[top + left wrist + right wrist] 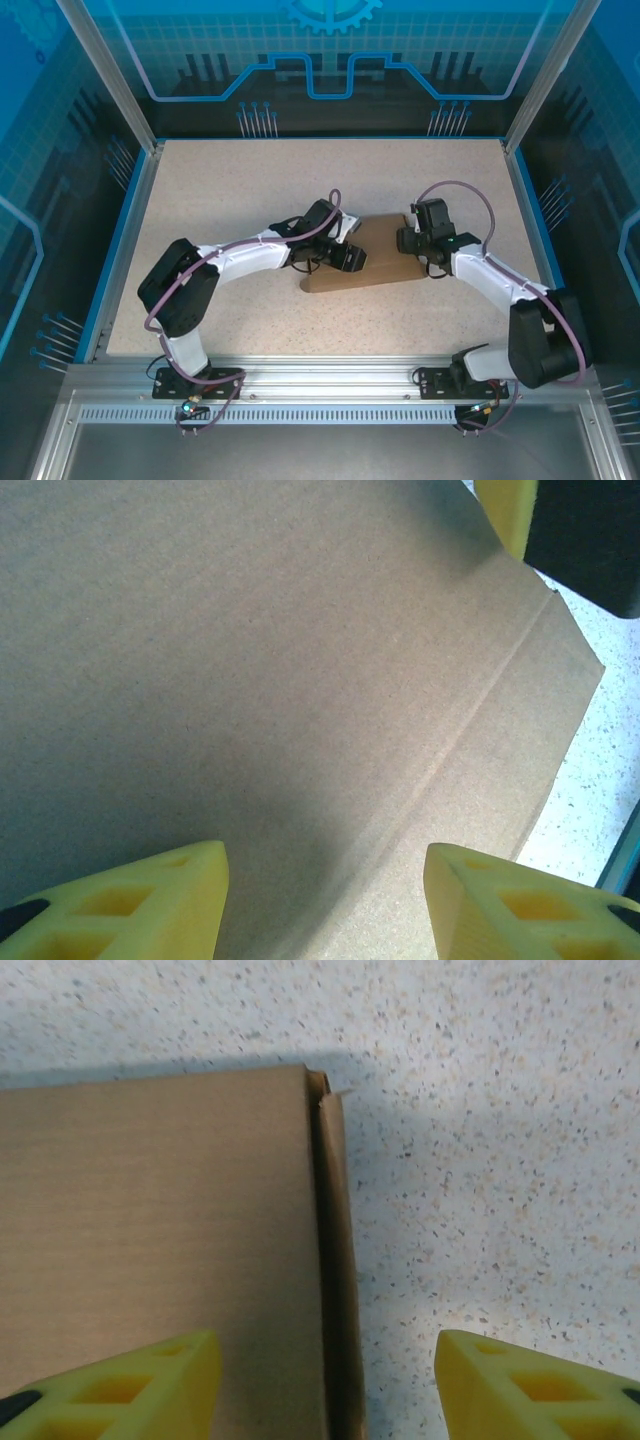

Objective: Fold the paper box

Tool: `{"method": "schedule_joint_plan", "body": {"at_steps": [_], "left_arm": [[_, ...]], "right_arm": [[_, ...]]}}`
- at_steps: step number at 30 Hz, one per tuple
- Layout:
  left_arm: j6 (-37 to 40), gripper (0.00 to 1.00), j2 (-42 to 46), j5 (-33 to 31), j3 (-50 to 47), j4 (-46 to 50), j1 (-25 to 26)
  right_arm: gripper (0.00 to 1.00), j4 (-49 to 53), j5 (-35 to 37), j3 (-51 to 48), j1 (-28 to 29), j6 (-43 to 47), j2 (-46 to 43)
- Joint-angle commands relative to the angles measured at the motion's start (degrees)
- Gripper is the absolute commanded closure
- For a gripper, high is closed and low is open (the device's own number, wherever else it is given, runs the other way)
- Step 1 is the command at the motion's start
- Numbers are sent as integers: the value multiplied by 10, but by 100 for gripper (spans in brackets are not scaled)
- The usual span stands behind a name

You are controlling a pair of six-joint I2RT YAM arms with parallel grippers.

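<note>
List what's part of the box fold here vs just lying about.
Part of the job:
- paper box
- left gripper, open over its flat panel
- right gripper, open at the box's edge

Not part of it:
- speckled table
- metal frame rail

Both are fixtures, not loose items.

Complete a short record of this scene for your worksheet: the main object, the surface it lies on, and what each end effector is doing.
object: paper box, plain brown cardboard
surface: speckled table
left end effector: open, over the cardboard, a crease running between its fingers
right end effector: open, straddling the box's edge, one finger over cardboard, one over table
contact: cannot tell whether either touches the box
</note>
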State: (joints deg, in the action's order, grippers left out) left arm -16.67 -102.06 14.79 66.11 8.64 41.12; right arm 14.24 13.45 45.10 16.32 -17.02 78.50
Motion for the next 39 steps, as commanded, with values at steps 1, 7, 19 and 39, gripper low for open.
{"method": "schedule_joint_plan", "body": {"at_steps": [1,7,19,39], "left_arm": [[-13,44,-1,-8,-20,-14,5],[-17,44,-16,-13,-26,-28,11],[-4,44,-15,-35,-18,-39,17],[75,27,74,-149,5,-38,-32]], "right_arm": [[41,19,-23,14,-13,-24,19],[41,5,-43,2,-17,-46,36],[41,-6,-30,-14,-17,-63,46],[29,90,-45,45,60,22,-74]]}}
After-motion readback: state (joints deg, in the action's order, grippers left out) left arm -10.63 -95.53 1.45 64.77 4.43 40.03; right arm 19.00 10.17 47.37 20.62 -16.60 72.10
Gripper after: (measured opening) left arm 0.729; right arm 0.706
